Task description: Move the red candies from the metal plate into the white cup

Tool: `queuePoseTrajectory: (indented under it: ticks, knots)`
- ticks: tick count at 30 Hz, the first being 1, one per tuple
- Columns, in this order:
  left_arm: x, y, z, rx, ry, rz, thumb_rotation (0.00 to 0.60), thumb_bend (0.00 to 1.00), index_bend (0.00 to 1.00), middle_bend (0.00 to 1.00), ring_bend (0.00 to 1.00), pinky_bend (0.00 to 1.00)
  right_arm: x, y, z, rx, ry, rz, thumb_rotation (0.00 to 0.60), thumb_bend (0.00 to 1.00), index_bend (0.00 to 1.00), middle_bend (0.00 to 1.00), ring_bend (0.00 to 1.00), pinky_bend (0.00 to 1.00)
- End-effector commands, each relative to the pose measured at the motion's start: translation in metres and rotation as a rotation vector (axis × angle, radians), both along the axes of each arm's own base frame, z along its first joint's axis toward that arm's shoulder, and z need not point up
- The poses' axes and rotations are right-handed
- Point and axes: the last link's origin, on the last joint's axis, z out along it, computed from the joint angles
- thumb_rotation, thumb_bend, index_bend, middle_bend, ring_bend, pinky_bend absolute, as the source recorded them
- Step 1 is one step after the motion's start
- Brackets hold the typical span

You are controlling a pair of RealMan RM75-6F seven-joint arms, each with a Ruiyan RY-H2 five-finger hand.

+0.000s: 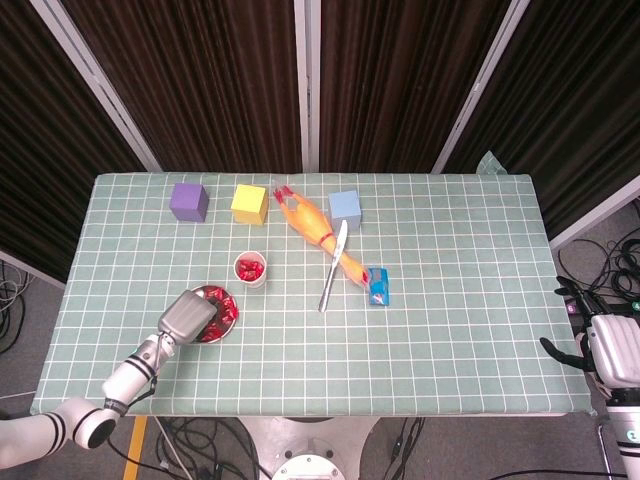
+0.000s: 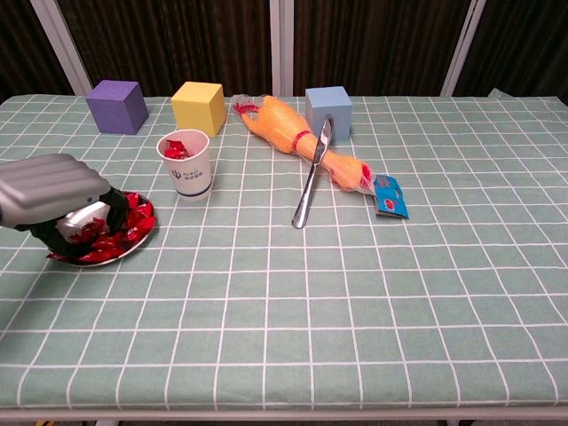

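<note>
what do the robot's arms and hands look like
The left hand has a ridged silver-grey back with black fingers underneath; its arm is white and silver with black bands at the joints. The right hand, beside the table's edge, is light grey with dark fingers and black cabling near the wrist.
</note>
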Motion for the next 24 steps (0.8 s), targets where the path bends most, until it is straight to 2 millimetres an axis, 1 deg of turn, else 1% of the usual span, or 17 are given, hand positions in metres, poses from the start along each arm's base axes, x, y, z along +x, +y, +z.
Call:
queuePoseTrajectory:
  ticks: [1,5,8,11,14,17,20,24]
  knots:
    - [-0.002,0.002,-0.002,-0.003,-0.013,-0.001,0.600,0.38,0.58,0.60,0.96,1.00,0.000,0.000,0.000,0.000,0.000,0.001,0.600,0.12,0.13,0.27,0.23,0.56]
    - [-0.004,0.006,-0.001,0.004,-0.042,-0.001,0.600,0.46,0.65,0.70,0.98,1.00,0.000,0.001,0.001,-0.004,0.001,-0.001,0.600,0.12,0.13,0.27,0.23,0.56]
    - [-0.005,0.009,0.001,0.007,-0.065,0.008,0.600,0.49,0.69,0.74,0.99,1.00,0.000,0.001,0.001,-0.005,0.000,0.000,0.600,0.12,0.13,0.27,0.23,0.56]
    - [-0.004,0.011,0.005,0.003,-0.107,0.030,0.600,0.53,0.72,0.77,1.00,1.00,0.000,0.001,0.001,-0.004,-0.001,0.000,0.600,0.12,0.13,0.27,0.23,0.56]
    - [-0.001,0.013,0.013,0.009,-0.151,0.044,0.600,0.54,0.72,0.78,1.00,1.00,0.000,0.001,0.001,-0.003,-0.001,0.002,0.600,0.12,0.13,0.27,0.23,0.56]
    - [0.008,0.018,0.024,0.022,-0.216,0.061,0.600,0.54,0.72,0.77,1.00,1.00,0.000,0.001,0.001,-0.003,-0.002,0.004,0.600,0.12,0.13,0.27,0.23,0.56]
    - [0.023,0.030,0.039,0.058,-0.262,0.040,0.600,0.54,0.72,0.78,1.00,1.00,-0.001,0.001,0.001,-0.003,-0.003,0.003,0.600,0.12,0.13,0.27,0.23,0.56]
    - [0.054,0.052,0.056,0.110,-0.309,-0.003,0.600,0.54,0.72,0.77,1.00,1.00,-0.002,0.001,0.001,-0.004,-0.004,0.001,0.600,0.12,0.13,0.27,0.23,0.56]
